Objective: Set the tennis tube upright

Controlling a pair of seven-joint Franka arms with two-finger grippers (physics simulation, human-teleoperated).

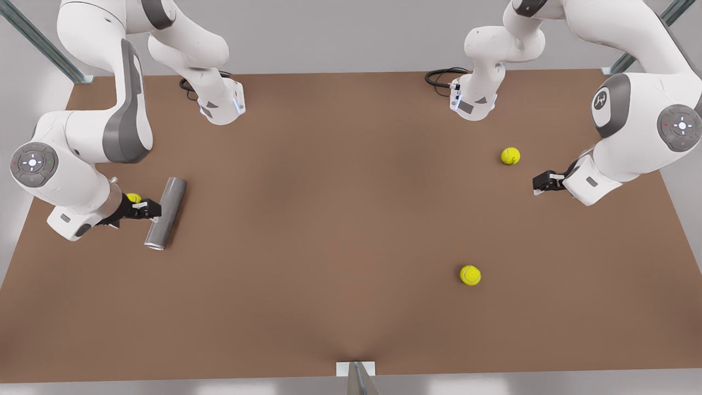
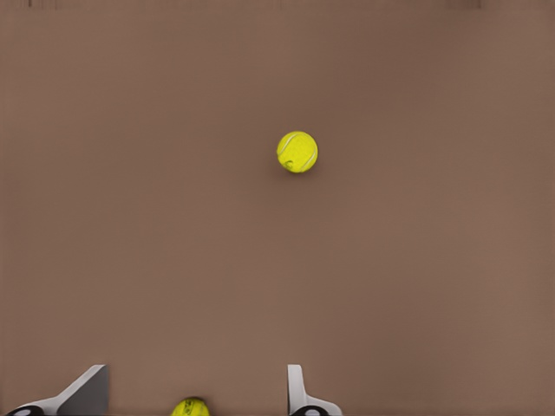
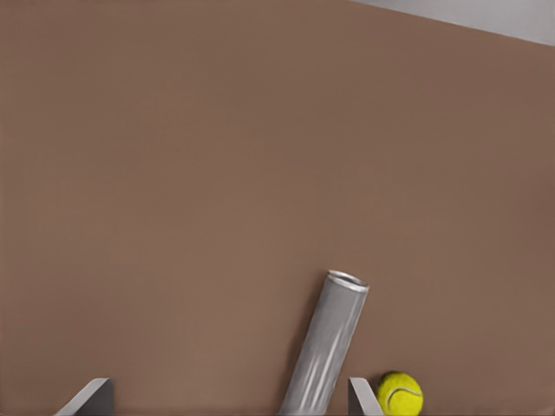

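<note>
The tennis tube point(image 1: 165, 213) lies flat at the front view's left on the bench point(image 1: 340, 230). The right hand point(image 1: 151, 210) is still above it, fingers spread, not clenched. The left hand point(image 1: 543, 181) waits, released. Judged light, stiff, slippery; grip mid-body.
</note>
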